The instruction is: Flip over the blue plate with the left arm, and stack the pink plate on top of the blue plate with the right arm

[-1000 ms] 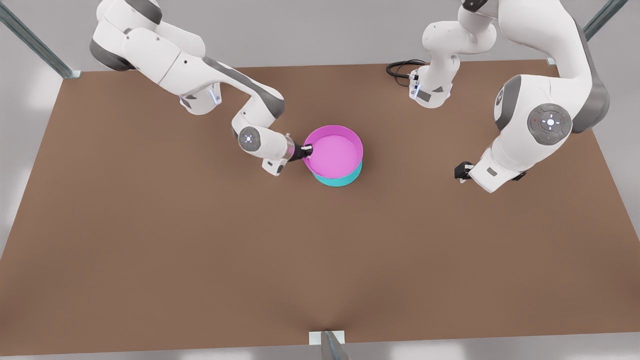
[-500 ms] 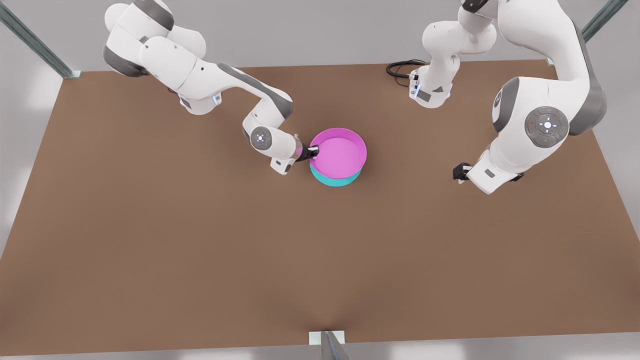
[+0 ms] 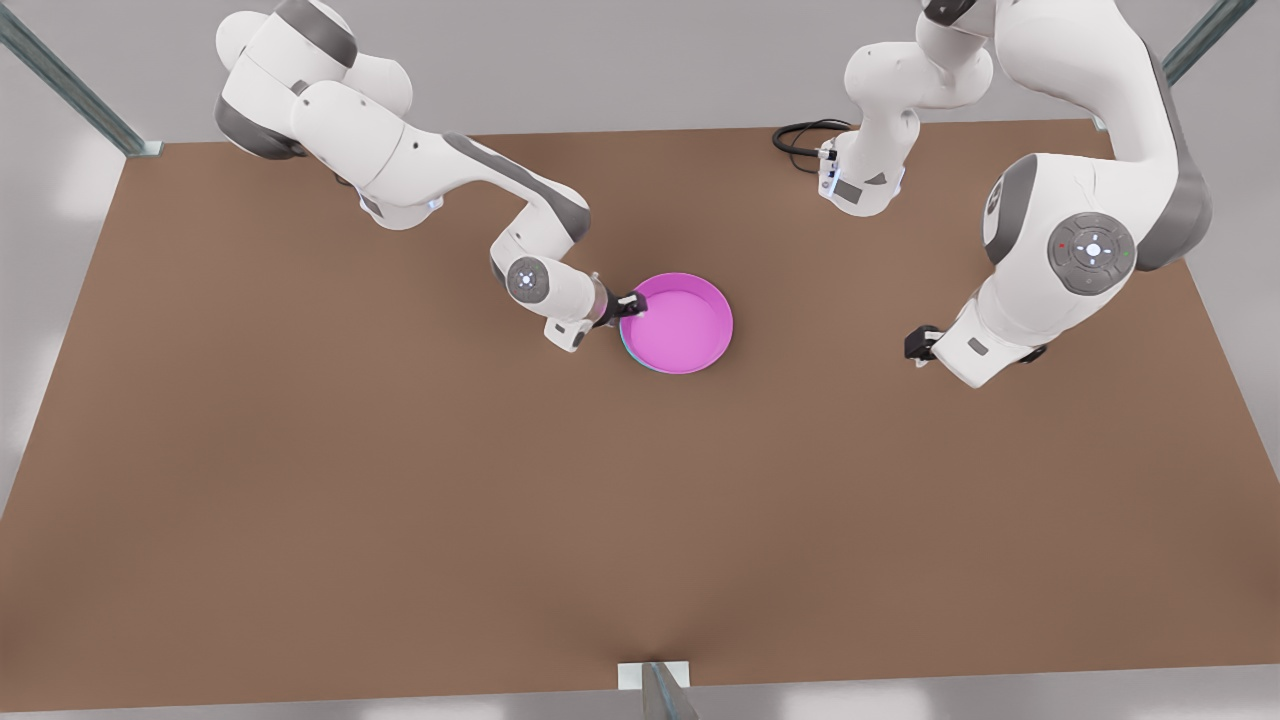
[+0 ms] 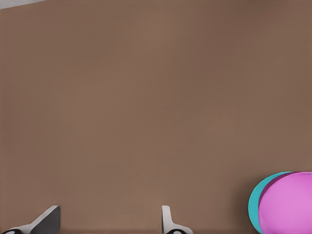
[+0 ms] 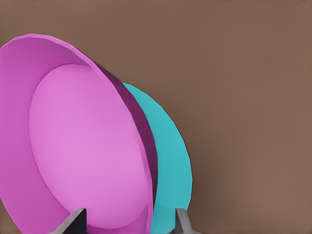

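The pink plate [image 3: 676, 322] lies open side up on the blue plate [image 3: 630, 356], which shows as a thin turquoise crescent under its near-left edge. My right gripper [image 3: 629, 302], on the arm at the front view's left, is at the pink plate's left rim. In the right wrist view its fingers [image 5: 73, 220] stand wide apart on either side of the pink plate's rim, so this gripper [image 5: 127, 222] is open. My left gripper [image 3: 914, 346] waits open [image 4: 107, 222] well to the right, with both plates [image 4: 287, 204] far off.
A brown table [image 3: 400, 480] carries everything. A black cable [image 3: 797, 137] loops at the back by the right-hand arm's base. Metal frame posts stand at the back corners and at the front edge [image 3: 655, 685].
The pink plate has come down from above the blue plate and now sits on it, hiding nearly all of it. The right gripper moved down and slightly right with it. The left arm barely moved.
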Robot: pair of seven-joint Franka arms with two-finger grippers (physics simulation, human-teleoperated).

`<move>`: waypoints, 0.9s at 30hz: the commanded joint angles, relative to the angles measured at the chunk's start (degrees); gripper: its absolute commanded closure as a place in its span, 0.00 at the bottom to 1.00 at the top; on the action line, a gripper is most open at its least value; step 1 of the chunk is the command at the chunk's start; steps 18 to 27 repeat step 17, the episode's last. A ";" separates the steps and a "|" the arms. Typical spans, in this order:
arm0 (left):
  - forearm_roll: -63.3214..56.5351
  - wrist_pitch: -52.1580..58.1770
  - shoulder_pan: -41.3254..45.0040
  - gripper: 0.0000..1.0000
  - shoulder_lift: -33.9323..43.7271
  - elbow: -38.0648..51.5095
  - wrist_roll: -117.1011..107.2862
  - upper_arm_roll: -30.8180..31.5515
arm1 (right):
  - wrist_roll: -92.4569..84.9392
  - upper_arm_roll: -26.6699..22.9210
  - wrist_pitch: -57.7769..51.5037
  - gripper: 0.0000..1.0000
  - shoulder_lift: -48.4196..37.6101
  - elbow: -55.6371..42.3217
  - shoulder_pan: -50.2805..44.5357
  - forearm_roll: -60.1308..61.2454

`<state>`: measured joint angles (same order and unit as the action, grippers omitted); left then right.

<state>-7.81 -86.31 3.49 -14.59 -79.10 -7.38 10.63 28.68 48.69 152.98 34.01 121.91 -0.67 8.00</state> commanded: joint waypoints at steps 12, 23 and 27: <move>-0.01 0.09 -0.06 0.00 0.09 0.18 -0.09 0.18 | -27.45 -37.09 -59.90 0.00 -22.06 -38.15 9.99 -12.91; 0.08 0.09 -0.06 0.00 0.09 0.18 -0.09 0.18 | -26.66 -40.96 -60.95 0.00 -21.97 -38.86 5.77 -9.75; 0.08 0.09 -0.06 0.00 0.09 0.18 -0.09 0.18 | -26.66 -40.96 -60.95 0.00 -21.97 -38.86 5.77 -9.75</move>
